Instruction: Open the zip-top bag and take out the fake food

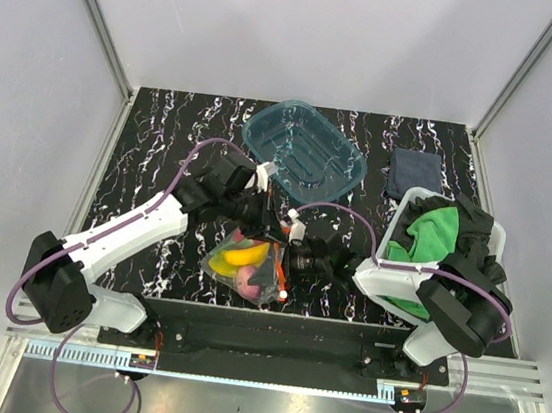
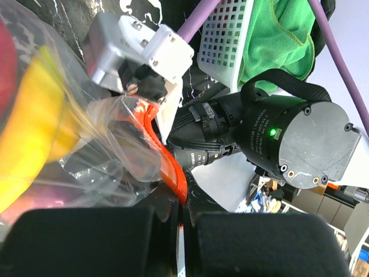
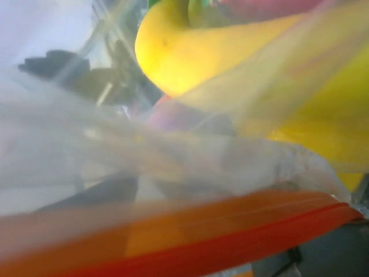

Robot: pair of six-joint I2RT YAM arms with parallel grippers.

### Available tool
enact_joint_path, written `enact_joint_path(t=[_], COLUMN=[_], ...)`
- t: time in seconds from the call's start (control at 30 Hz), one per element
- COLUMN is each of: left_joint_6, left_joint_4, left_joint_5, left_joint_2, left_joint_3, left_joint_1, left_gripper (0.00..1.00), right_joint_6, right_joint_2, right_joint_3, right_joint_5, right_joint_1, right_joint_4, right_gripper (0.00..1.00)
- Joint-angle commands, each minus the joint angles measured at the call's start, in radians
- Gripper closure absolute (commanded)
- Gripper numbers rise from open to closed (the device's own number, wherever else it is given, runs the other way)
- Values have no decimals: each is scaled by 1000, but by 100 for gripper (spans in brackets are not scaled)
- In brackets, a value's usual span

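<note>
The zip-top bag (image 1: 249, 264) lies at the table's near middle, between the two grippers. Through its clear plastic I see the fake food: a yellow banana (image 1: 243, 256) and pink-red fruit (image 1: 250, 282). My left gripper (image 1: 271, 228) is at the bag's upper right edge; in the left wrist view its jaws (image 2: 181, 216) are shut on the red-orange zip strip (image 2: 167, 164). My right gripper (image 1: 288, 258) meets the same edge from the right and is open. In the right wrist view the strip (image 3: 202, 242) and the banana (image 3: 190, 52) fill the frame and hide the fingers.
A teal transparent tray (image 1: 305, 150) sits behind the bag. A white mesh basket (image 1: 378, 275) holding a green cloth (image 1: 432, 234) stands at the right, under the right arm. A dark folded cloth (image 1: 413, 173) lies at the back right.
</note>
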Motion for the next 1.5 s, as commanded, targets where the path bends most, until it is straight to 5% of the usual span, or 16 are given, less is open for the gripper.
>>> enact_joint_path(t=[0.0, 0.47, 0.6, 0.73, 0.93, 1.27, 1.47], left_joint_6=[-6, -66, -76, -90, -92, -69, -84], left_joint_4=[99, 142, 147, 148, 126, -48, -51], left_joint_5=[39, 18, -2, -17, -62, -194, -205], left_joint_2=[10, 16, -17, -43, -96, -247, -249], left_joint_3=[-1, -26, -55, -87, -95, -83, -63], left_joint_1=[-4, -63, -64, -64, -64, -66, -84], left_gripper=[100, 100, 100, 100, 100, 100, 100], right_joint_6=[4, 32, 12, 0, -17, -45, -37], right_joint_2=[-27, -1, -47, -101, -133, -211, -123], right_joint_3=[-3, -5, -21, -52, -72, -16, 145], right_joint_5=[-94, 188, 227, 259, 258, 235, 170], right_joint_1=[21, 24, 24, 23, 16, -23, -112], right_joint_4=[108, 163, 166, 147, 98, -100, -203], right_gripper=[21, 16, 30, 56, 72, 67, 62])
